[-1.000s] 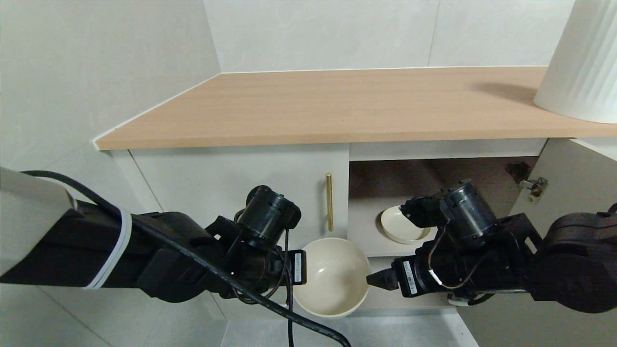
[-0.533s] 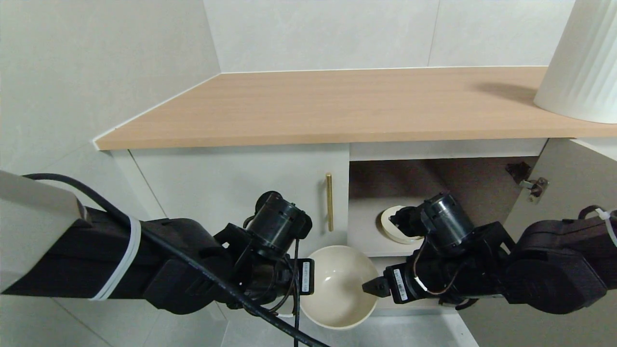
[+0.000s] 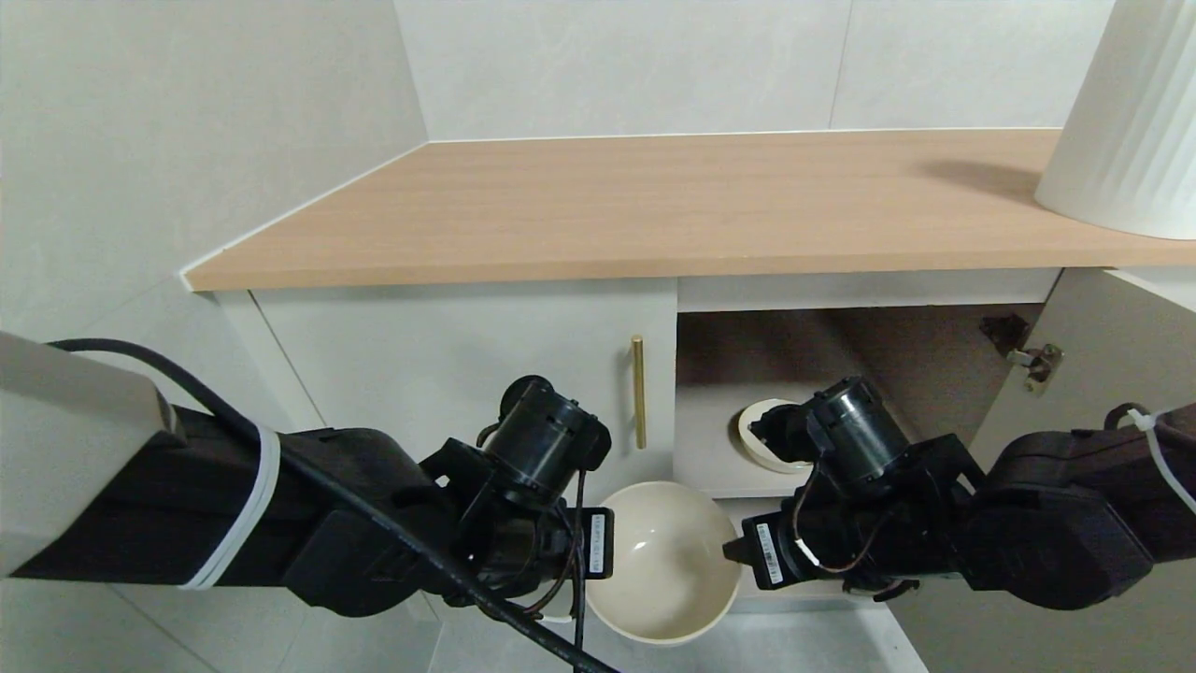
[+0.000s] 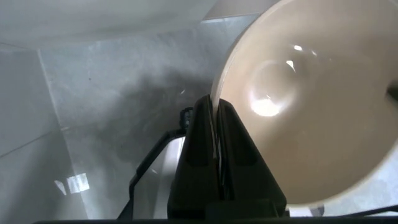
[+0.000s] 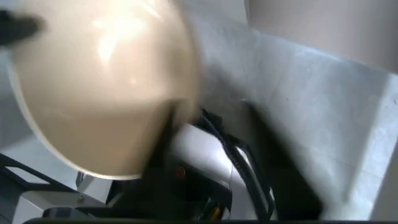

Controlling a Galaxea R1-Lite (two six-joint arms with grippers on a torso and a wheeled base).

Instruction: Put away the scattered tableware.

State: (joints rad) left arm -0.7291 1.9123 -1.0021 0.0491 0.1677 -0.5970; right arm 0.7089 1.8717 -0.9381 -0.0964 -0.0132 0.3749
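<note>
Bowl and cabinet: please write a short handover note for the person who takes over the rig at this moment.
Left end effector: shut on the rim of the cream bowl, held in front of the open cabinet, lower than its shelf.
Right end effector: at the bowl's opposite rim; grip unclear.
Done: one plate lies inside the cabinet.
Left: set the bowl in the cabinet, release it, then probably close the door.
</note>
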